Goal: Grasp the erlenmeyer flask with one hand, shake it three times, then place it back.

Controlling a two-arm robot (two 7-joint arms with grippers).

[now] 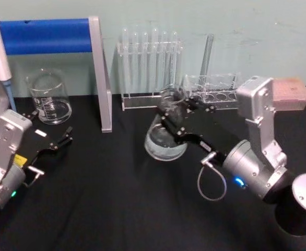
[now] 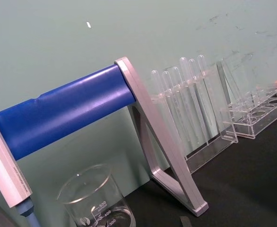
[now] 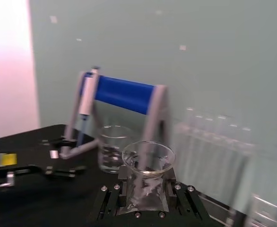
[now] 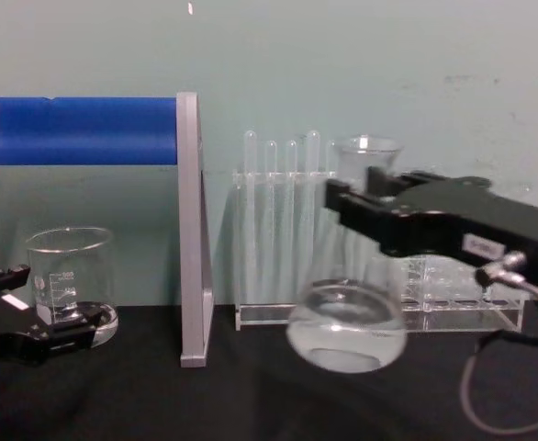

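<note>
The left gripper is idling nearest the robot at the table's left, fingers standing apart and holding nothing; the right gripper is reaching in from the right, clamping narrow on the neck of the erlenmeyer flask, which is hanging slightly tilted mid-table, just before the test tube rack; whether its base is touching the black table I cannot tell; farther left, a beaker is standing under the blue-barred stand.

Clear glass erlenmeyer flask in the black right gripper; left of it, a blue bar (silver-framed); black tabletop beneath.
</note>
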